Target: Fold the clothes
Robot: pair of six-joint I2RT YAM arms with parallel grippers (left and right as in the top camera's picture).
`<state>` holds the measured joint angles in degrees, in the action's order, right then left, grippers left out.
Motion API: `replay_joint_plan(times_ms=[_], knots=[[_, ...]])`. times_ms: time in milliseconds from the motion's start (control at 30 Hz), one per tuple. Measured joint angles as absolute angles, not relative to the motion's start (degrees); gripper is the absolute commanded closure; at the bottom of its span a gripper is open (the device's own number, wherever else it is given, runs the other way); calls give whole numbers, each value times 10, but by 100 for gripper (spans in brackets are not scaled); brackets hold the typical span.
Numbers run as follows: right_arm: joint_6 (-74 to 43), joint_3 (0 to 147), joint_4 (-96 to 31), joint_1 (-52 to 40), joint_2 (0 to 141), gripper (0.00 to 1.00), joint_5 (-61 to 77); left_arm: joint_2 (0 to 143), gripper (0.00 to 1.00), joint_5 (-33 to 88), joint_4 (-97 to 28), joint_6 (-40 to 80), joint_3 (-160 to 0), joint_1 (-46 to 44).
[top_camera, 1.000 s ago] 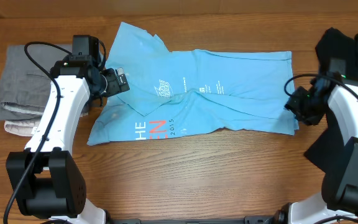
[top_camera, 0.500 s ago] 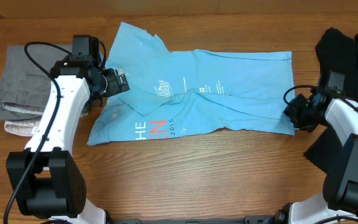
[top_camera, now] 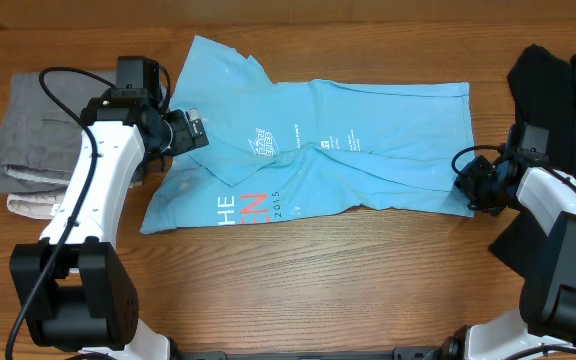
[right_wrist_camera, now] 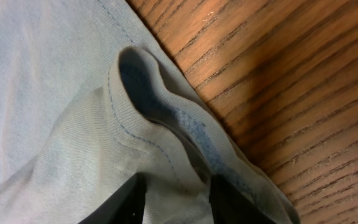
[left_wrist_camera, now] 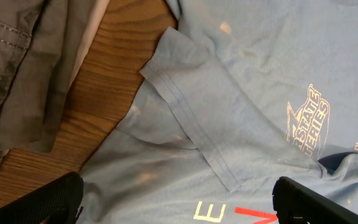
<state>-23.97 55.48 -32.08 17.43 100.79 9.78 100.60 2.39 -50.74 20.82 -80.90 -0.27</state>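
Observation:
The clothes are one light blue T-shirt point(top_camera: 368, 140) lying flat across the table, with small white logos and red lettering near its front left. My left gripper point(top_camera: 193, 132) hovers open over the shirt's left side by a sleeve; in the left wrist view the sleeve hem point(left_wrist_camera: 185, 118) lies ahead of the wide-apart fingertips point(left_wrist_camera: 179, 211). My right gripper point(top_camera: 465, 186) sits low at the shirt's front right corner. In the right wrist view its fingers point(right_wrist_camera: 176, 202) are still apart, closing around a raised fold of the hem point(right_wrist_camera: 142, 106).
A folded pile of grey clothes point(top_camera: 33, 140) lies at the left edge, close behind the left arm. Black cloth point(top_camera: 558, 80) covers the table's right side beside the right arm. Bare wooden table point(top_camera: 308, 270) runs along the front.
The right gripper has moved down and slightly left onto the shirt's front right corner, and its jaws have narrowed onto the hem. The left arm has not moved.

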Motion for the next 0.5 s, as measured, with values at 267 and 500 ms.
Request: replay_joint_plan(times_ms=[267, 500], knots=[[-243, 555, -322, 174, 1008, 90, 96, 1006, 0, 24, -507, 208, -809, -3], [-244, 572, -346, 174, 1008, 90, 96, 1006, 0, 24, -507, 208, -809, -3]])
